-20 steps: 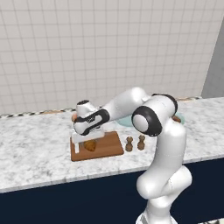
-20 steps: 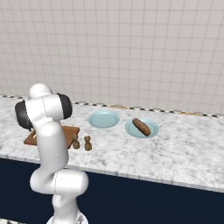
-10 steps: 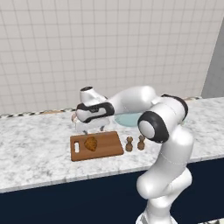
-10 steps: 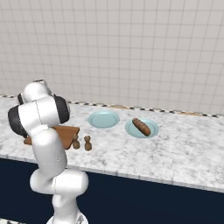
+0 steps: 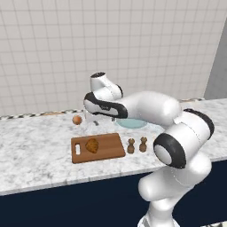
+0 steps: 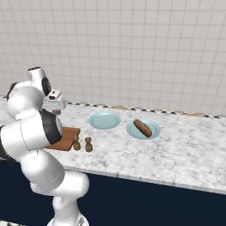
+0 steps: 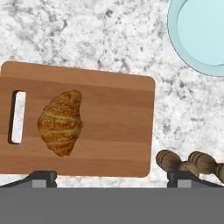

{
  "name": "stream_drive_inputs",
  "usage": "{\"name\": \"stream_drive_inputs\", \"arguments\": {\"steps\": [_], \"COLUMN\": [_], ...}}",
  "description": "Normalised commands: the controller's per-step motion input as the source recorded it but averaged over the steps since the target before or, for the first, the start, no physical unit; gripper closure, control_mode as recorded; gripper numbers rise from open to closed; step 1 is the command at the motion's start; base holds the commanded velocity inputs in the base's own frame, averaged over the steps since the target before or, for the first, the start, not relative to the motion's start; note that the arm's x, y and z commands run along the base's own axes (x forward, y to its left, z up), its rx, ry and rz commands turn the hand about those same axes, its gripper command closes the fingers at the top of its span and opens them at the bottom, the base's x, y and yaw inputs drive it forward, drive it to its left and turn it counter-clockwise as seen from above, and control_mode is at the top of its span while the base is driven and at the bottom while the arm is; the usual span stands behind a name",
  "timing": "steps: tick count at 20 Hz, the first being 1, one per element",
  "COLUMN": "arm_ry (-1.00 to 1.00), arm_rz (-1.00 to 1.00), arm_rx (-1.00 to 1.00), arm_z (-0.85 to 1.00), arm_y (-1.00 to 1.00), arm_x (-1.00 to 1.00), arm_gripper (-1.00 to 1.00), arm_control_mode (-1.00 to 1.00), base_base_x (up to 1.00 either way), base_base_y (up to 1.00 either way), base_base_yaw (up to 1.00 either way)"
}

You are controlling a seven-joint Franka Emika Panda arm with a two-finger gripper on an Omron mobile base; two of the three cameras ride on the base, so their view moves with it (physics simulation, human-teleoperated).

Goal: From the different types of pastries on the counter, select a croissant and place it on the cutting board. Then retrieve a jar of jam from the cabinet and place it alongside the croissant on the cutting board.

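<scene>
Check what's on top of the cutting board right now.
Just the croissant, lying on the cutting board near its handle slot. Rest of the board is bare; no jam jar on it. In the right base view the arm covers most of the board.

1. Pale square-tiled wall (image 5: 133,44) behind, spanning both base views.
2. Thin black-and-white checkered trim strip (image 6: 145,109) at wall foot.
3. Plain grey vertical panel (image 5: 218,66) at far right of left base view.
4. Soft, even lighting.

Arm has risen off croissant (image 5: 92,145), jaws open.
</scene>
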Motion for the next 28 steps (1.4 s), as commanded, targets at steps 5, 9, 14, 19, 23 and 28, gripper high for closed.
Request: {"name": "stream_drive_inputs", "arguments": {"steps": [5, 9, 14, 19, 23, 28], "arm_ry": [-0.09, -0.01, 0.0, -0.02, -0.04, 0.0], "arm_rz": [0.0, 0.0, 0.0, 0.0, 0.0, 0.0], "arm_rx": [0.0, 0.0, 0.0, 0.0, 0.0, 0.0], "arm_z": [0.91, 0.89, 0.48, 0.03, -0.04, -0.23], "arm_y": [-0.66, -0.7, -0.61, -0.29, -0.14, -0.01], "arm_x": [-0.58, -0.19, -0.07, -0.44, -0.71, -0.13], "arm_gripper": [-1.0, -1.0, -1.0, -1.0, -1.0, -1.0], "arm_control_mode": [-1.0, -1.0, -1.0, -1.0, -1.0, -1.0], "base_base_x": [0.0, 0.0, 0.0, 0.0, 0.0, 0.0], "base_base_y": [0.0, 0.0, 0.0, 0.0, 0.0, 0.0], "base_base_yaw": [0.0, 0.0, 0.0, 0.0, 0.0, 0.0]}}
